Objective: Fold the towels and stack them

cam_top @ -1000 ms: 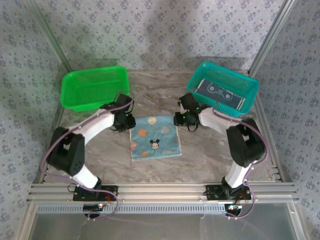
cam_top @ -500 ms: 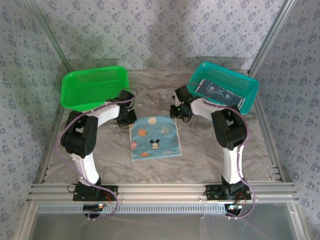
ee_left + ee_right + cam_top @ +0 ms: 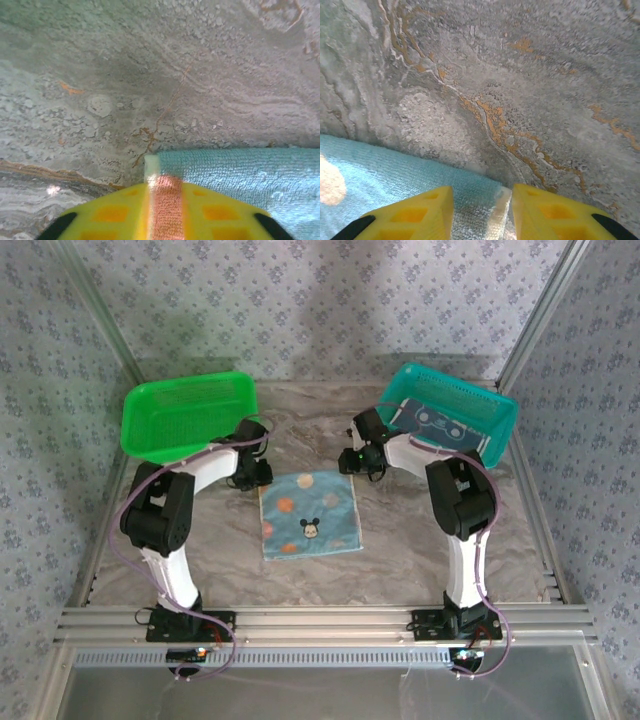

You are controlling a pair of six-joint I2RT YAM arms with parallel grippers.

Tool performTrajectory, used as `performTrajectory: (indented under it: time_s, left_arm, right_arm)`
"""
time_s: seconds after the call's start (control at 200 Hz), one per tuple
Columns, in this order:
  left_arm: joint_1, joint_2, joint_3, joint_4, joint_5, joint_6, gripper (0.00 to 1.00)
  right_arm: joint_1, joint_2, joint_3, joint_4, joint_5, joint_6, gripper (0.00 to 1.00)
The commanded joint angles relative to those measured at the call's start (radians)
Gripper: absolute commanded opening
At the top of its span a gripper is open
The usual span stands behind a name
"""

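A light blue towel (image 3: 308,512) with orange patches and a cartoon face lies flat in the middle of the table. My left gripper (image 3: 258,473) is at its far left corner. In the left wrist view the left gripper (image 3: 165,182) stands narrowly open, the yellow fingers (image 3: 112,212) on either side of a strip of the towel (image 3: 240,170). My right gripper (image 3: 352,462) is at the far right corner. Seen from the right wrist, the right gripper (image 3: 482,192) is open with the towel (image 3: 395,172) corner lying between its fingers (image 3: 410,215). Another towel (image 3: 440,427), darker with white rings, lies in the teal basket.
A green basket (image 3: 185,415) stands at the back left and a teal basket (image 3: 497,412) at the back right, each close behind a gripper. Bare marble table (image 3: 400,540) runs along the towel's sides and front. Patterned walls enclose the table.
Both arms have drawn their elbows in and both grippers have shifted slightly toward the back. The towel lies as before.
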Motion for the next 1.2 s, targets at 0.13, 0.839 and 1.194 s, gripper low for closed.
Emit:
performTrajectory:
  time_s: [0.13, 0.839, 1.194]
  left_arm:
    - [0.015, 0.018, 0.05, -0.018, -0.006, 0.036, 0.35]
    - [0.005, 0.051, 0.019, 0.021, 0.041, 0.019, 0.0]
    - [-0.001, -0.183, -0.068, 0.008, 0.013, 0.026, 0.0]
  right_arm:
    - [-0.008, -0.01, 0.004, -0.028, 0.009, -0.011, 0.39]
    - [0.004, 0.011, -0.005, -0.013, -0.019, -0.008, 0.0]
    - [0.019, -0.21, -0.123, 0.024, 0.012, -0.002, 0.0]
